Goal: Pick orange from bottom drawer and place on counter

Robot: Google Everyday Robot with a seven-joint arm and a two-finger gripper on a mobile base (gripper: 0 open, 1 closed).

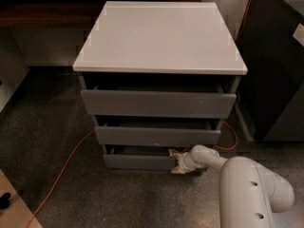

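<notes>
**Item: arm at the lowest drawer, fruit not yet in sight**

- Gripper (177,161): low in the frame, right of centre, at the right end of the bottom drawer (137,161) front. Placed there, I judge, to work the handleless front or reach in behind it. It is half open and closing.
- Bottom drawer: pulled out only a little, leaving a dark slot along its top edge.
- Orange: not visible anywhere; presumably inside that drawer, hidden by the drawer above.
- Counter (159,37): pale top panel, upper centre, the destination.
- Two taller drawers (156,103): each slightly ajar, stepped outward.
- Cable (61,170): orange, trailing across the floor at lower left.
- Stage, by my reckoning: early; access first, the pick not yet done.
</notes>
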